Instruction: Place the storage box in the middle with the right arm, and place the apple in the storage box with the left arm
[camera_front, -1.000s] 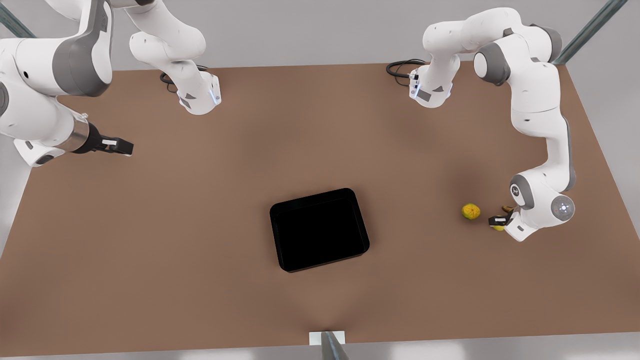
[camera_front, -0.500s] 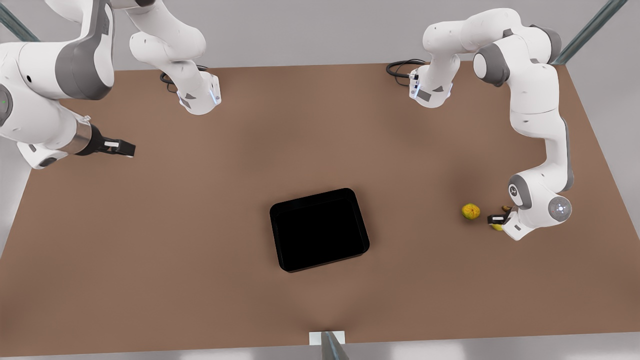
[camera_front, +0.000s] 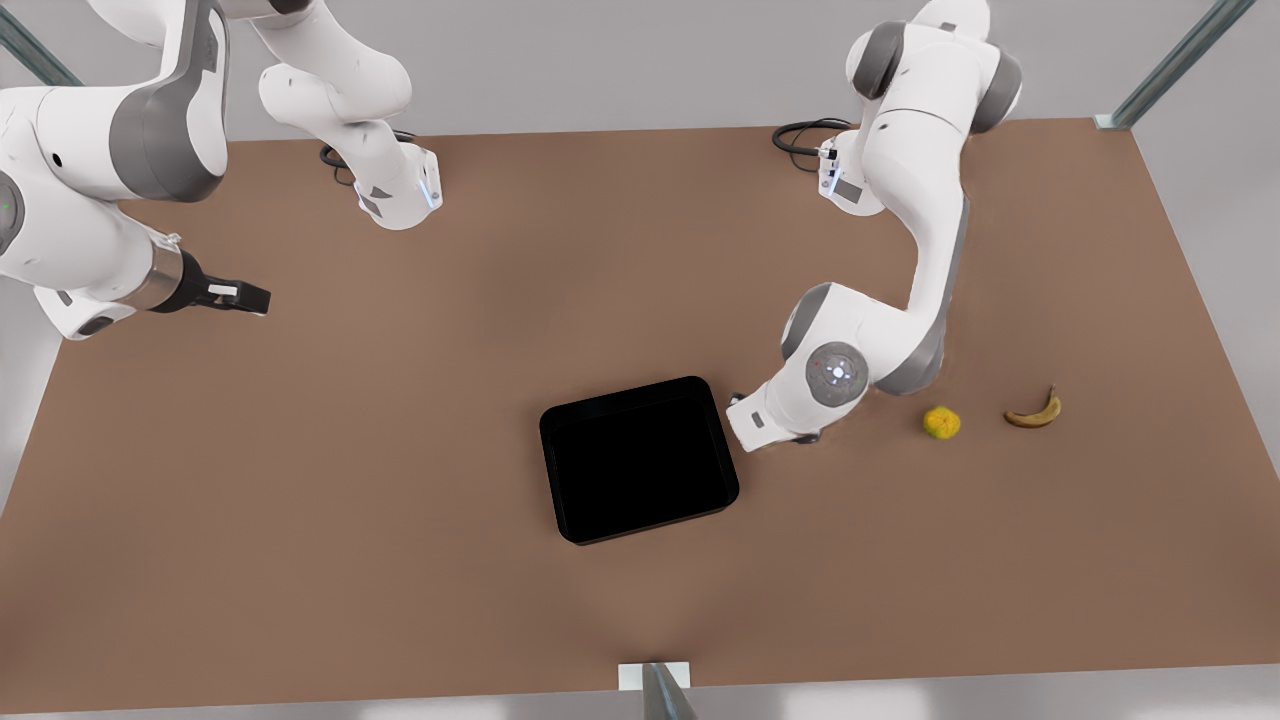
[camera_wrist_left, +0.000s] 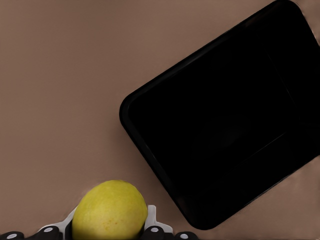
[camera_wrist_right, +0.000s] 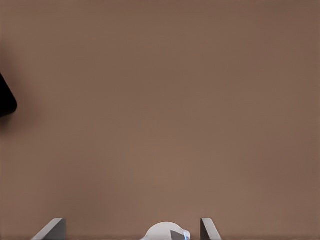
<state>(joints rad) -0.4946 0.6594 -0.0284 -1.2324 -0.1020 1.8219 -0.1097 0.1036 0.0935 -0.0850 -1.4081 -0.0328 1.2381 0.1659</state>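
The storage box (camera_front: 638, 460) is glossy black all through, sitting dark against the plain matte brown table (camera_front: 400, 500). The apple (camera_wrist_left: 110, 211) is smooth yellow-green, while out on the table the other round fruit (camera_front: 941, 423) runs rougher orange-yellow with green patches and the banana (camera_front: 1035, 412) is yellow mottled brown. Both arms (camera_front: 900, 200) are white with grey joints, and the right gripper (camera_front: 235, 295) is black with a white mark.

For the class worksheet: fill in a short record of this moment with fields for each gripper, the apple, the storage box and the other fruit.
left gripper: shut on the apple, beside the storage box on the front view's right
right gripper: waiting over the table's edge, front view's left
apple: held above the table, not over the box
storage box: mid-table, nothing inside
other fruit: orange fruit and banana on the table, front view's right
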